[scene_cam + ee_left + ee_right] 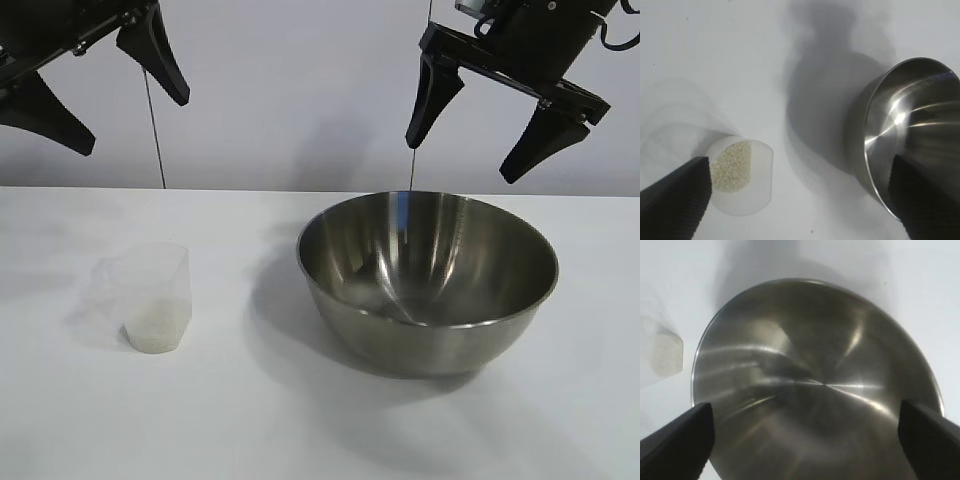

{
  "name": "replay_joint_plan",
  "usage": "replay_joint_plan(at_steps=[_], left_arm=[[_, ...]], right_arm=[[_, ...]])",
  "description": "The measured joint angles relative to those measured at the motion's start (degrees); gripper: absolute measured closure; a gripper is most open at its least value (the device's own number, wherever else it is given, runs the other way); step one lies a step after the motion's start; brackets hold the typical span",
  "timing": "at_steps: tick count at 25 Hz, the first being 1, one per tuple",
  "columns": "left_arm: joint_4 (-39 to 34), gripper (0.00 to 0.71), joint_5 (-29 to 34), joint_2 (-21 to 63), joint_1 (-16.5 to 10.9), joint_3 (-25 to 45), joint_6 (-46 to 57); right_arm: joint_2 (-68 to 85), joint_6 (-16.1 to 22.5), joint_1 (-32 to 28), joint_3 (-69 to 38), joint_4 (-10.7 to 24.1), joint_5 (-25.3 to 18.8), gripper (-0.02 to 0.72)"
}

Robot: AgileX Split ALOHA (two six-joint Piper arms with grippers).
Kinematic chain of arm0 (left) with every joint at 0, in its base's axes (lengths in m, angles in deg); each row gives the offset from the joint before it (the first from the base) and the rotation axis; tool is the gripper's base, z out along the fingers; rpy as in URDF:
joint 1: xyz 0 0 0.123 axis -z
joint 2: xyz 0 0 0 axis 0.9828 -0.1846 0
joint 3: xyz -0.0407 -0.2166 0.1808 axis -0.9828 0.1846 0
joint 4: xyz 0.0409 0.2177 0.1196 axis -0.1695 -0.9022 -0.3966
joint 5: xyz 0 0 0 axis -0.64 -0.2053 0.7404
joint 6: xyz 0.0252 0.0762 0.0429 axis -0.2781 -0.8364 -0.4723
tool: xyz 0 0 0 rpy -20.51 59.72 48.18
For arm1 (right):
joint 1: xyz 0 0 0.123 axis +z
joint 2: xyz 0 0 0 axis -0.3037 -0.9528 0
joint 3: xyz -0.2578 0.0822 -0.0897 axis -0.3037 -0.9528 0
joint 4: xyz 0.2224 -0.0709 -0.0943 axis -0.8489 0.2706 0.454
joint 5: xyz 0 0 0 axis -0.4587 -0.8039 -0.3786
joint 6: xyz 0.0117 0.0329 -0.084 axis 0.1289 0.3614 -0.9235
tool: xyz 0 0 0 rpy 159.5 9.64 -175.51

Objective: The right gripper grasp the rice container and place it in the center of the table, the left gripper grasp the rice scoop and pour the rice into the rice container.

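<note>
The rice container (428,280), a big shiny steel bowl, stands empty on the white table (300,420), right of centre. High above its far rim hangs my right gripper (470,145), open, its fingers spread wide and holding nothing; in its wrist view the rice container (815,385) fills the space under the gripper (805,440). The rice scoop (150,297), a small clear plastic cup, stands upright at the left with rice (731,166) in its bottom. My left gripper (135,125) is up at the top left, open and empty, well above the rice scoop (742,176).
Behind the table is a plain pale wall with two thin vertical cables (154,125). Bare tabletop lies between scoop and bowl and along the front edge.
</note>
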State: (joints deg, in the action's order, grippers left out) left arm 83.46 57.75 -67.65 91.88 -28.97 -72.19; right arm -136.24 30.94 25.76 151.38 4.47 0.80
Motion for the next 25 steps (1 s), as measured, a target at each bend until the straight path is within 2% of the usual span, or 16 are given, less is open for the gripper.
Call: replay_joint_plan(at_steps=[5, 7, 9, 13, 15, 18, 21, 23, 25], left_arm=[[0.0, 0.016, 0.0, 0.0, 0.0, 0.0, 0.0], [0.0, 0.016, 0.0, 0.0, 0.0, 0.0, 0.0], [0.0, 0.016, 0.0, 0.0, 0.0, 0.0, 0.0], [0.0, 0.016, 0.0, 0.0, 0.0, 0.0, 0.0], [0.0, 0.016, 0.0, 0.0, 0.0, 0.0, 0.0], [0.0, 0.016, 0.0, 0.0, 0.0, 0.0, 0.0], [0.0, 0.016, 0.0, 0.0, 0.0, 0.0, 0.0], [0.0, 0.016, 0.0, 0.0, 0.0, 0.0, 0.0], [0.0, 0.016, 0.0, 0.0, 0.0, 0.0, 0.0]], right_arm=[[0.0, 0.0, 0.0, 0.0, 0.2, 0.0, 0.01], [0.1, -0.2, 0.0, 0.0, 1.4, 0.0, 0.01], [0.1, -0.2, 0.0, 0.0, 5.2, -0.1, 0.01], [0.2, 1.3, 0.2, -0.7, 17.1, -1.0, 0.01], [0.2, 1.6, 0.2, -3.7, 19.8, 0.6, 0.01], [-0.2, 2.3, 0.2, -9.7, 20.1, 6.7, 0.01], [-1.3, 2.6, 0.2, -14.9, 18.0, 13.3, 0.01], [-2.3, 2.6, 0.2, -17.4, 16.8, 16.2, 0.012], [-3.2, 2.7, 0.2, -18.9, 16.4, 17.7, 0.076]])
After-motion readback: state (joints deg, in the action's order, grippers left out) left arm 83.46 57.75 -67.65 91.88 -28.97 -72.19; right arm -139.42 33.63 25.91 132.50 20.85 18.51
